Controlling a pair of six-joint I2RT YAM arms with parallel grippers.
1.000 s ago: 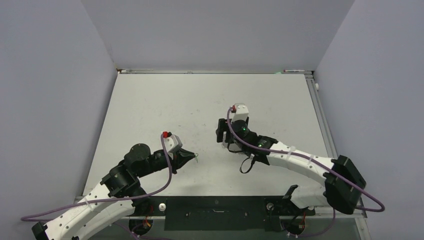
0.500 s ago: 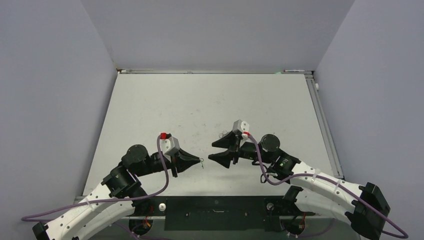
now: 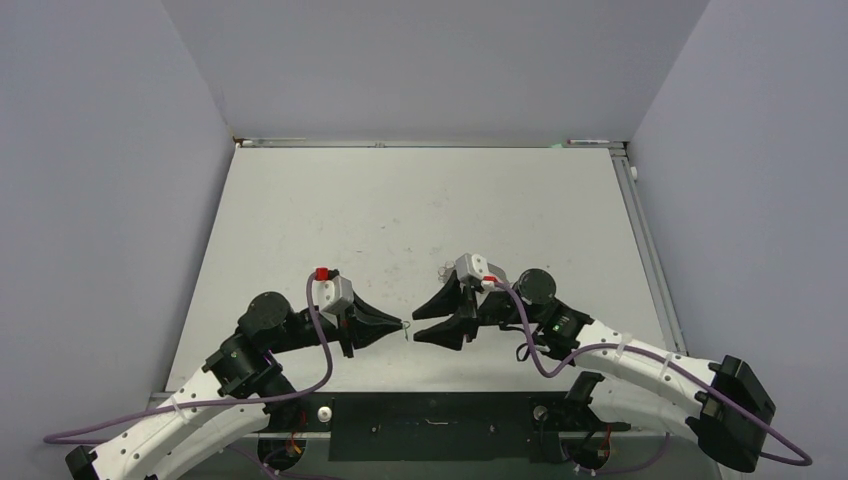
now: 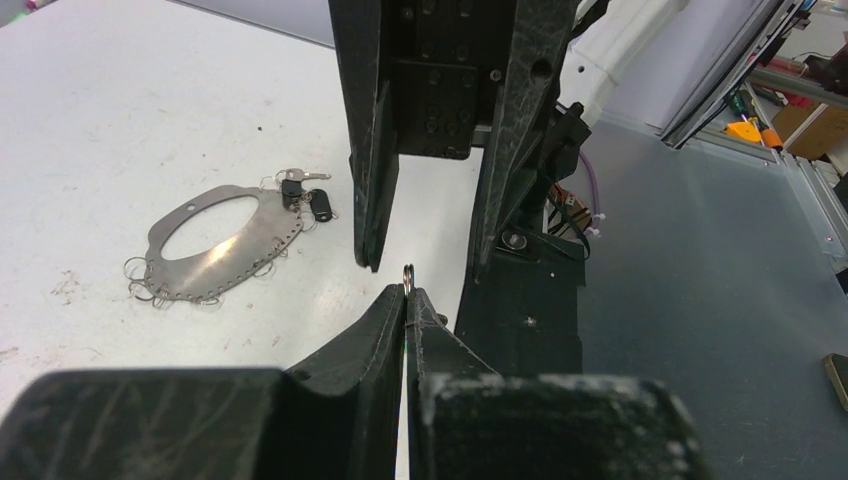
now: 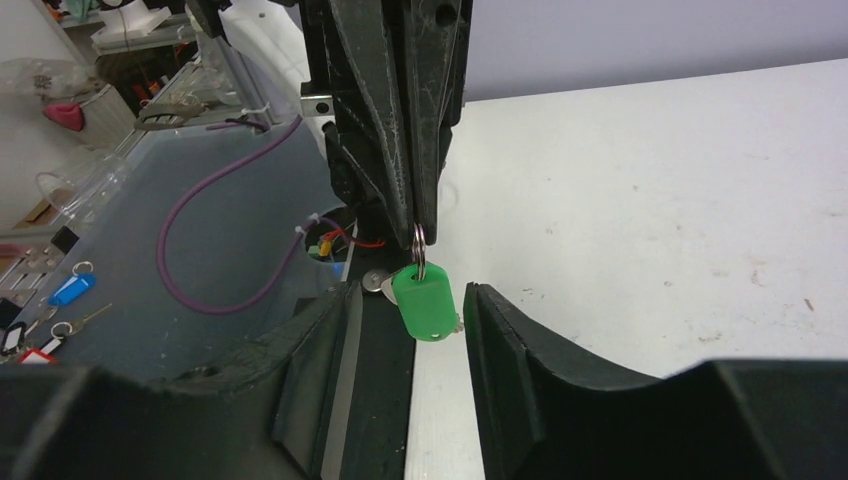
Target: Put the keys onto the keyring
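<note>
My left gripper (image 3: 398, 325) is shut on a small split ring (image 4: 408, 272) that pokes out past its tips. From that ring hangs the key with the green head (image 5: 423, 300), its silver blade behind it. My right gripper (image 5: 410, 292) faces the left one tip to tip. It is open, its tips just short of the green head, which is lined up with the gap between them. The keyring (image 4: 215, 245) shows as a flat silvery oval with small loops along its edge. It lies on the table behind the right gripper, with dark-headed keys (image 4: 305, 200) at its edge.
The white table (image 3: 330, 210) runs back to grey walls. The black base plate (image 3: 430, 425) and purple cables (image 3: 330, 360) lie along the near edge, just below both grippers. Off the table in the right wrist view are shelves with clutter (image 5: 60, 110).
The right arm swung from the table's middle down towards the left gripper and turned to face it, its jaws narrowing just short of the green key. The left gripper edged right.
</note>
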